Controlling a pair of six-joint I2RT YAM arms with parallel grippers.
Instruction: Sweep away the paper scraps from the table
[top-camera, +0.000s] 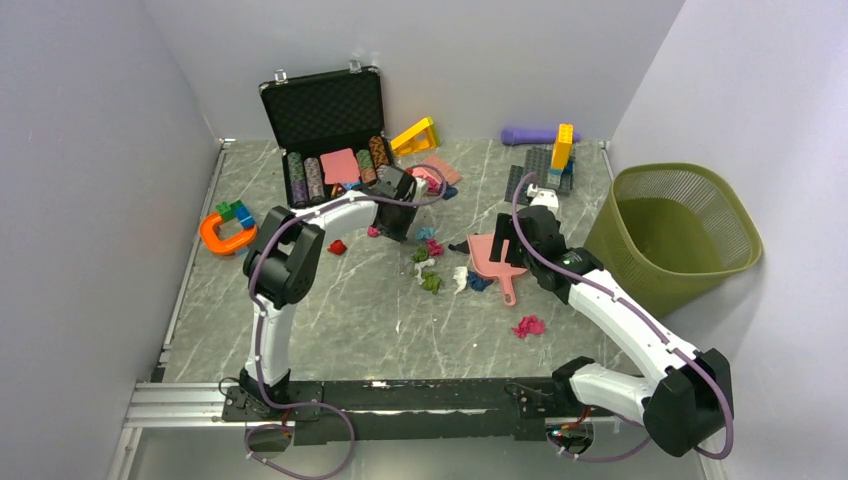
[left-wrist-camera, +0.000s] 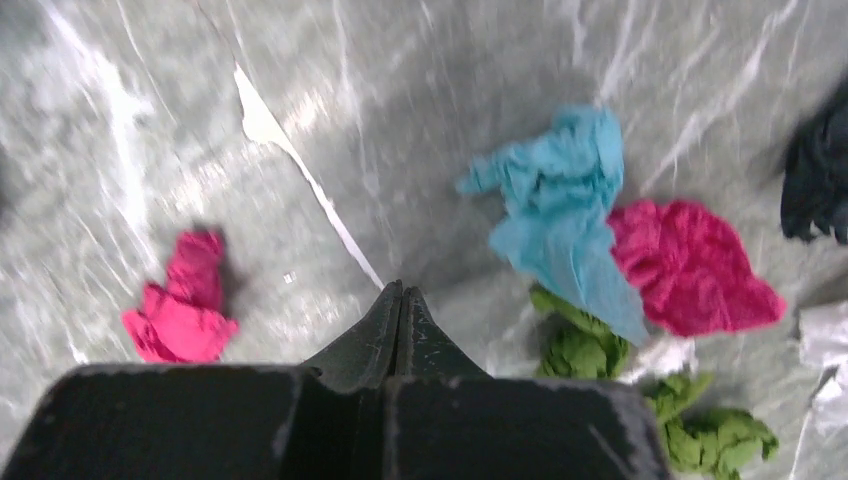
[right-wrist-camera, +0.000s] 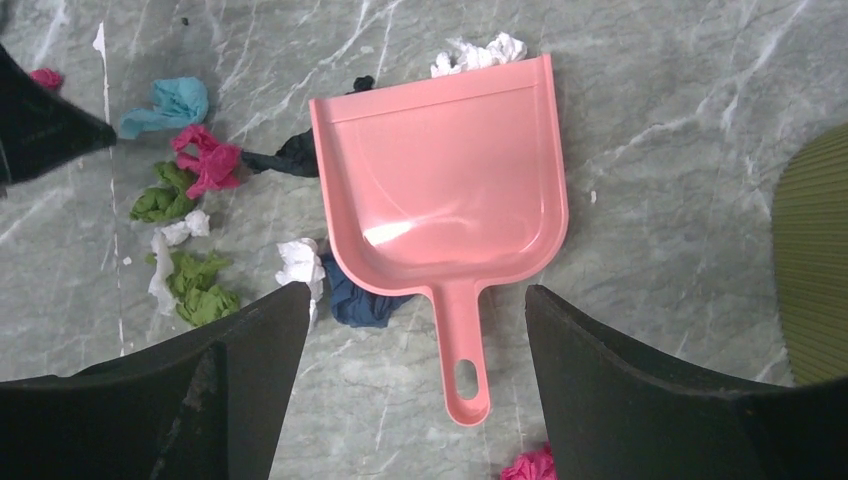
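Where a silver metal rail (top-camera: 180, 403) edges the table (top-camera: 330, 330) at the bottom of the top view, the flat grey-green surface with pale white veins begins. Just above, lower right of centre, one crumpled magenta wad (top-camera: 528, 326) lies alone. Farther up, the right gripper (right-wrist-camera: 415, 295) hangs over the scoop of a smooth pink plastic dustpan (right-wrist-camera: 445, 170), jaws wide apart and clamped on nothing. The pan lies flat, its looped handle pointing down the frame.

Most paper scraps (top-camera: 430, 268) are bunched just left of the pan at mid-frame. They are wrinkled green, teal, magenta, white and navy wads, some touching, with a navy one partly under the pan's rear. The left gripper (left-wrist-camera: 400, 295) points down at bare table just left of that bunch, its black fingers pressed together with nothing visible between them. A red wad (top-camera: 337, 246) sits apart at left.

At right stands an olive mesh bin (top-camera: 680, 235). By the far wall lie an open black foam-lined case (top-camera: 325, 110) and blocky plastic bricks (top-camera: 560, 150).
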